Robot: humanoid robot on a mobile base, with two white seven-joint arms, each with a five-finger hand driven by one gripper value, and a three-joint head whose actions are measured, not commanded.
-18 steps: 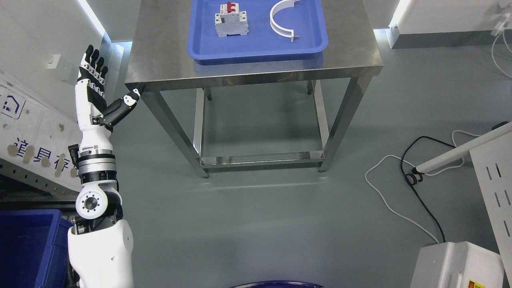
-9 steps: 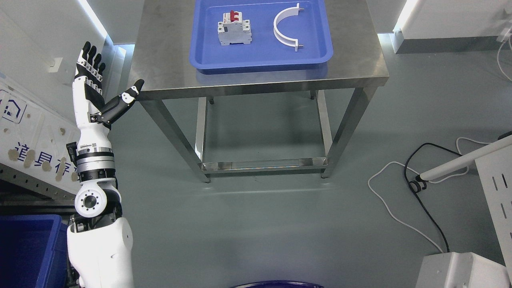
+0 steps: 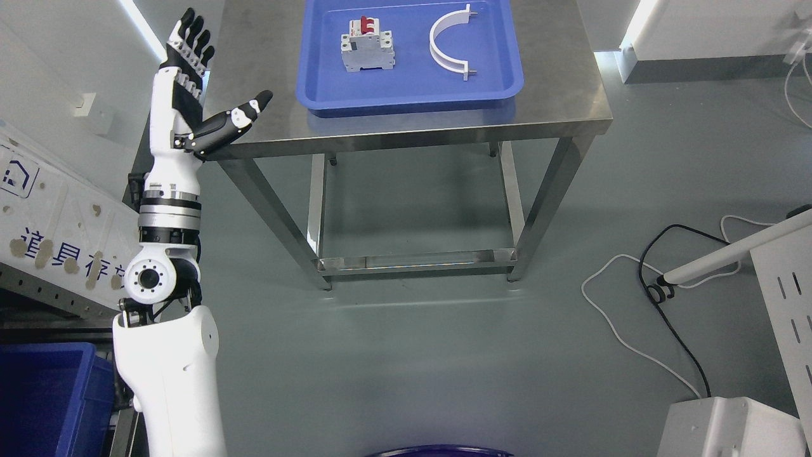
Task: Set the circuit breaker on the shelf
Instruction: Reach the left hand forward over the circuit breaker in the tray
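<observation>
The left hand [image 3: 190, 89], fingers spread and holding nothing, is reaching toward the grey, red-switched circuit breaker [image 3: 367, 44] lying in the blue plastic tray [image 3: 412, 95]. Next, I judge, it needs to travel rightward over the tray and close around the breaker.

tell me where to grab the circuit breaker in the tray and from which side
Probably pinch the circuit breaker across its flat grey left and right side faces, coming from above. It stands clear of the blue tray walls; avoid the red switch on top. The left hand is open.

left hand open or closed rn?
Open. The left hand has fingers straight, thumb spread, holding nothing, beside the table edge.
</observation>
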